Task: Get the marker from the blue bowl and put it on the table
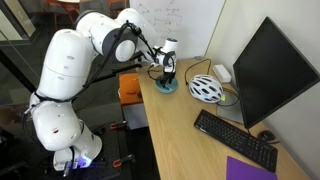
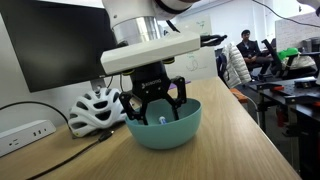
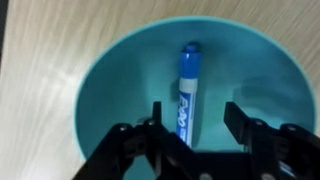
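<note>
Marker (image 3: 188, 80) in blue bowl (image 3: 108, 92), seemingly between gripper (image 3: 193, 112) jaws

In an exterior view the bowl (image 2: 165, 133) hides most of the marker (image 2: 160, 119); the wrist view's bottom edge crops the claw (image 3: 193, 112).

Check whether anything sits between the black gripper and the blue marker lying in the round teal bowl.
Nothing visible does: the black gripper is open directly over the blue marker inside the round teal bowl.

Spread hand (image 3: 193, 112) frames marker (image 3: 188, 85) in blue bowl (image 3: 105, 95).
</note>
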`<state>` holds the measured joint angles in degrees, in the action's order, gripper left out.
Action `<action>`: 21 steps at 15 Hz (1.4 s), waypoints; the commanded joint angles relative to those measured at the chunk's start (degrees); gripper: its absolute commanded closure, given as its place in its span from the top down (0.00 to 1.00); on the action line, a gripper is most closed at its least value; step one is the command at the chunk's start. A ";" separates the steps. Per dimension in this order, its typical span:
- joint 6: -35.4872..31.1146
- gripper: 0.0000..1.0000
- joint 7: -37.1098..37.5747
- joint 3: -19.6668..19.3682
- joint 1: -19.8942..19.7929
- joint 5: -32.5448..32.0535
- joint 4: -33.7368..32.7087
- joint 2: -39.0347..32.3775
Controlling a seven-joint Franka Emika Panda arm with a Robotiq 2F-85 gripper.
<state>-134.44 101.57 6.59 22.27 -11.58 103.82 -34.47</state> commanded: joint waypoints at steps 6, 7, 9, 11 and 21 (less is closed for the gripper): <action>0.18 0.03 -0.35 -1.94 2.31 1.94 -1.67 -0.89; 0.19 0.00 -0.59 -1.76 2.03 2.50 -1.61 -0.84; 0.91 0.05 -0.81 -1.54 1.86 3.91 -1.32 -0.25; 2.91 0.05 -3.94 -0.10 0.46 6.47 -0.74 1.06; 9.20 0.05 -6.87 -2.26 -5.35 12.68 7.44 18.07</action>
<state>-126.20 95.58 4.52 19.47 -1.99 106.25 -21.82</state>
